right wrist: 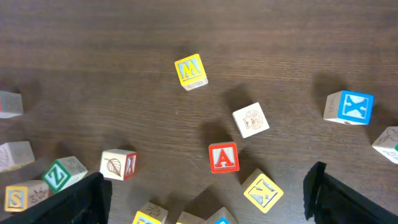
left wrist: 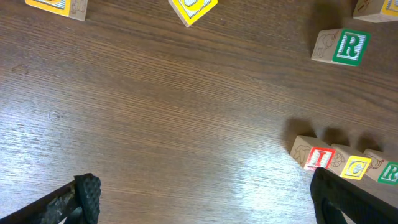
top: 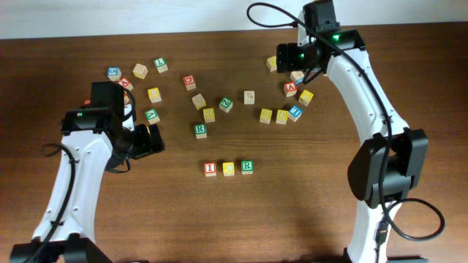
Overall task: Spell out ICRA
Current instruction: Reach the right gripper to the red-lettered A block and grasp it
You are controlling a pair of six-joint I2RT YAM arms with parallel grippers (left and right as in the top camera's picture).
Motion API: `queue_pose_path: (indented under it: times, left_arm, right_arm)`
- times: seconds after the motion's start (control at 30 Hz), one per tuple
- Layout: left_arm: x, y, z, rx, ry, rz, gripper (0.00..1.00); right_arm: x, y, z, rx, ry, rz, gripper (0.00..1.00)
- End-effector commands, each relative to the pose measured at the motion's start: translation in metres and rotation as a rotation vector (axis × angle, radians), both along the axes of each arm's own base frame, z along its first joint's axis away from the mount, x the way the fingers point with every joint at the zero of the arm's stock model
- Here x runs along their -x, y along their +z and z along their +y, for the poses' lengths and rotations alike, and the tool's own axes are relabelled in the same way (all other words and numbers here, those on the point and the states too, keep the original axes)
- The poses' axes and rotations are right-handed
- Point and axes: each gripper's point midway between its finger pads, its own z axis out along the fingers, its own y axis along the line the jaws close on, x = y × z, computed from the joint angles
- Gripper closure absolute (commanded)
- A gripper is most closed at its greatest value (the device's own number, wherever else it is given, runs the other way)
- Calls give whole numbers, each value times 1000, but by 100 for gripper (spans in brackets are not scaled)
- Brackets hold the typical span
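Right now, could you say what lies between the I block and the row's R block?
The yellow C block, as the overhead view shows.

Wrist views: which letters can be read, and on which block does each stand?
"I": red row block
"C": yellow row block
"R": green row block
"R": loose green block
"A": red block
"W": yellow block
"X": blue block
"Z": tilted green block
"S": corner block
Others: too blurred or small.

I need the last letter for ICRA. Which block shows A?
The red A block, beside the white picture block. It alone shows an A; nearby ones, like the yellow W block and blue X block, show other letters.
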Motion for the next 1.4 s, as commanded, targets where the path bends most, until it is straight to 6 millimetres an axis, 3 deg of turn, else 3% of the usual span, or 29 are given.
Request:
queue_pose_path:
  times: [0.0,0.2,0.3,0.47,0.73,0.93,1.0,1.27,1.37]
  left_arm:
    - [1,2,0,-6,8,-8,1]
    - [1,2,0,-6,8,-8,1]
    - [1,2,0,-6,8,-8,1]
    - [1,2,0,-6,8,-8,1]
    - [1,2,0,-6,8,-8,1]
    - [1,2,0,-6,8,-8,1]
    - [1,2,0,-6,8,-8,1]
    - [1,2,0,-6,8,-8,1]
    - [1,2,0,-6,8,-8,1]
  right_arm:
    - [-7,-40,-2,37,8,62,9]
    - [-4,-88,-3,64,29,148,17]
    - [-2,-102,-3,69,29,175,29]
    - [2,-127,-4,77,30,226,29]
    - [3,-141,-10,115,17,248,36]
    - [3,-145,3,121,43,239,42]
    - [0,-144,4,140,40,223,50]
    - [-7,-142,-2,184,38,191,58]
    - [-7,-142,-2,184,38,192,66]
